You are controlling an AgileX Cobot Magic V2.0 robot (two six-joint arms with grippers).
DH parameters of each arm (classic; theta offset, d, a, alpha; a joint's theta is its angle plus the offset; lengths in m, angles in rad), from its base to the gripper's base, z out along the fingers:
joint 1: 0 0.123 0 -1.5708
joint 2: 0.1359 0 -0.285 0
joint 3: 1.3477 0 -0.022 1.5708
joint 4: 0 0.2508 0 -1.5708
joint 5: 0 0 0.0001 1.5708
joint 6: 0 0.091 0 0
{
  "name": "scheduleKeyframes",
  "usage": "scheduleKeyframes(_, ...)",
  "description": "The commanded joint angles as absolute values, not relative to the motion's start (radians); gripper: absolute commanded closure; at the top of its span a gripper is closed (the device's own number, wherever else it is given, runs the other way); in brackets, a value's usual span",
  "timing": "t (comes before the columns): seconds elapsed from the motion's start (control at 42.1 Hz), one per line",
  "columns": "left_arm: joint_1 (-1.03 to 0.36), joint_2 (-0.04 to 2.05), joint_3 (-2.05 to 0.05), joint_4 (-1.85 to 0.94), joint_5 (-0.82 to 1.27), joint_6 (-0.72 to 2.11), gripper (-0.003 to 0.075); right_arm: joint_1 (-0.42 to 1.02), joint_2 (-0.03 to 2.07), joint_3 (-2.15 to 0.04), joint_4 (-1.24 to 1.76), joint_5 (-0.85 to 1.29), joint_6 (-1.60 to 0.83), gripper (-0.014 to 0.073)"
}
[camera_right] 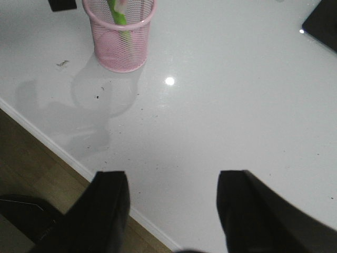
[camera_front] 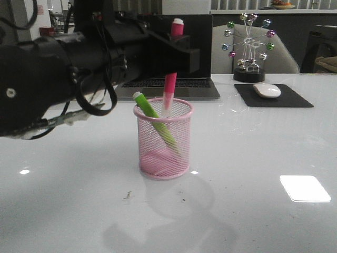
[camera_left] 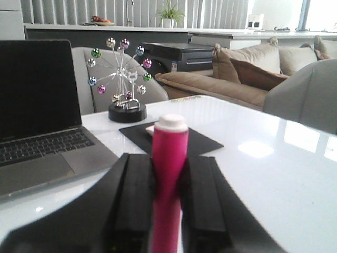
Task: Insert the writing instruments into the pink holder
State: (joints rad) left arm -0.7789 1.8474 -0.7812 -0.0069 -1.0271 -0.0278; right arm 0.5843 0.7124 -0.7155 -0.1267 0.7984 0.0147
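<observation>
White tabletop [camera_front: 263, 158] ahead: our left tool [camera_left: 168, 174] pinches the pink pen [camera_front: 170, 89] upright, tip inside the holder [camera_front: 164, 139] beside the leaning green pen [camera_front: 152, 113]. Right tool [camera_right: 171, 205] hangs wide, well apart.

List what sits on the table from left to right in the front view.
laptop → pink holder with the green marker inside → ferris wheel ornament → white mouse on its black pad.

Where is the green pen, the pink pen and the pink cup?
green pen [camera_front: 152, 113], front view, on its barrel leaning inside the cup.
pink pen [camera_left: 169, 158], left wrist view, on its barrel between the gripper fingers.
pink cup [camera_front: 181, 150], front view, on its mesh wall.
</observation>
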Motion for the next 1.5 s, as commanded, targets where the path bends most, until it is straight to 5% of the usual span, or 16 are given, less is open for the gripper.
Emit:
scheduleKeyframes(0.0,-0.788,1.833,-0.807,-0.01,-1.138,-0.031,0.0601,0.58,0.706,-0.74,-0.146,0.741,0.009,0.0108)
scheduleKeyframes(0.309,-0.788,1.837,-0.807,-0.01,-1.128,-0.031,0.0292,0.58,0.706,-0.74,-0.146,0.741,0.009,0.0108)
scheduleKeyframes(0.499,-0.788,1.753,-0.819,0.0,-1.016,-0.031,0.0296,0.58,0.706,-0.74,-0.146,0.741,0.009,0.0108)
scheduleKeyframes(0.975,-0.786,1.268,-0.969,0.0,0.235,0.07,0.0297,0.58,0.706,-0.74,-0.146,0.741,0.009,0.0108)
scheduleKeyframes(1.474,-0.786,0.954,-0.927,-0.013,0.607,0.066,0.0297,0.58,0.706,-0.74,-0.146,0.741,0.009,0.0108)
